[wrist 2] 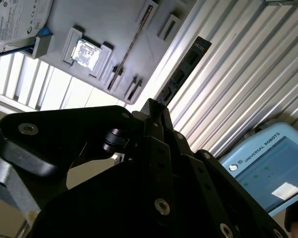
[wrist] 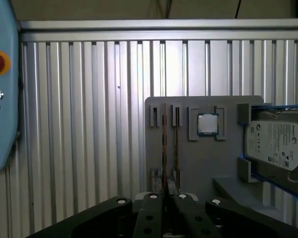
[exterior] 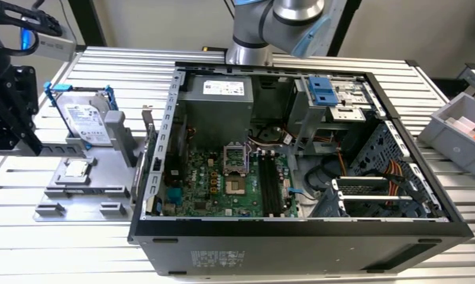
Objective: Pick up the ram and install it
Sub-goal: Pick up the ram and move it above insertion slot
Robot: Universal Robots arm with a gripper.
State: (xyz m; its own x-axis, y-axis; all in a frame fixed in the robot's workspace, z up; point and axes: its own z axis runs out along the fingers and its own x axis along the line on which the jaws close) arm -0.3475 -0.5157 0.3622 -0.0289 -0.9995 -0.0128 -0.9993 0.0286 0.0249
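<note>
**Fingers pinched narrow on the ram, held off to the side of the open case**

In the second wrist view the gripper (wrist 2: 155,106) had its fingers (wrist 2: 161,124) closed tight on one end of the ram (wrist 2: 185,67). The dark, narrow stick jutted from the tips over the ribbed table (wrist 2: 243,64), just beside the edge of the grey fixture (wrist 2: 114,20). The first wrist view looked along the fingers instead, so the stick read edge-on as a thin line in line with one fixture slot. That view also gave a flat look at the square chip (wrist: 207,124) and the hard drive (wrist: 273,141) seated in the fixture. The exterior view added the open computer case (exterior: 300,228) mid-table, with the long black slots (exterior: 269,177) on its board. There the fixture stood between the case and the table edge at the exterior view's left.
</note>
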